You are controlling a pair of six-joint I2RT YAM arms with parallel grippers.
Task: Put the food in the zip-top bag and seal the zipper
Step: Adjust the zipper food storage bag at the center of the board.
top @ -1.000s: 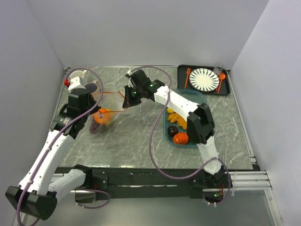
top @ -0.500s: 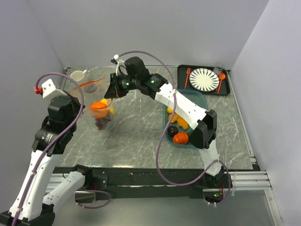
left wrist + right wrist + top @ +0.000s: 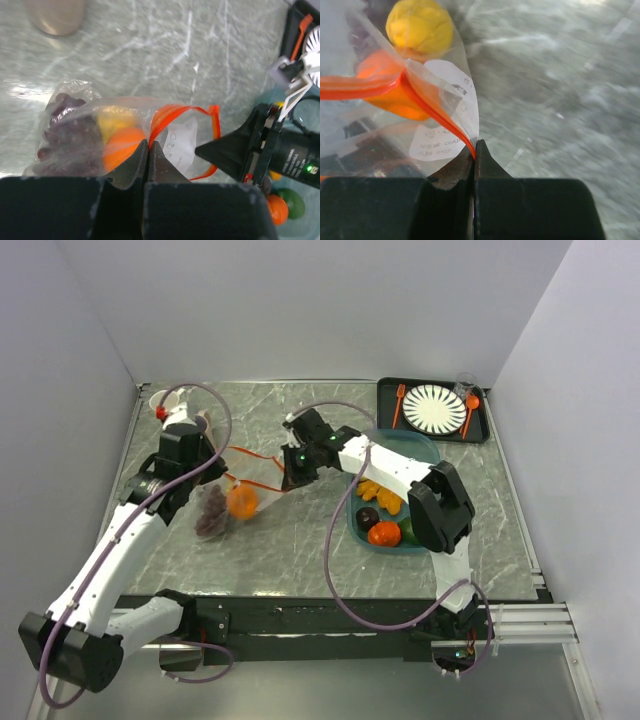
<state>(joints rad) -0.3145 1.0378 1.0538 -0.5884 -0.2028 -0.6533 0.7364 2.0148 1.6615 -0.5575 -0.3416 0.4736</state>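
Note:
The clear zip-top bag (image 3: 232, 502) hangs between both grippers at the table's left middle. Inside it are dark purple grapes (image 3: 65, 135), an orange fruit (image 3: 122, 148) and a yellow fruit (image 3: 420, 25). Its orange-red zipper (image 3: 252, 470) gapes in a loop. My left gripper (image 3: 148, 145) is shut on the zipper's left end, and my right gripper (image 3: 475, 151) is shut on the right end. More food lies in the teal tray (image 3: 425, 452): orange pieces (image 3: 378, 495), a dark fruit (image 3: 367, 517), a red-orange one (image 3: 384, 533) and a green one (image 3: 408, 530).
A black tray (image 3: 385, 405) at the back right holds a striped plate (image 3: 433, 409), an orange fork (image 3: 398, 405), an orange spoon (image 3: 469, 412) and a clear glass (image 3: 465, 385). A pale cup (image 3: 160, 400) stands in the back left corner. Walls close in on three sides.
Both grippers raised the bag toward the back left half a second ago. They have since come down and toward the right, and the bag hangs lower with its mouth stretched between them.

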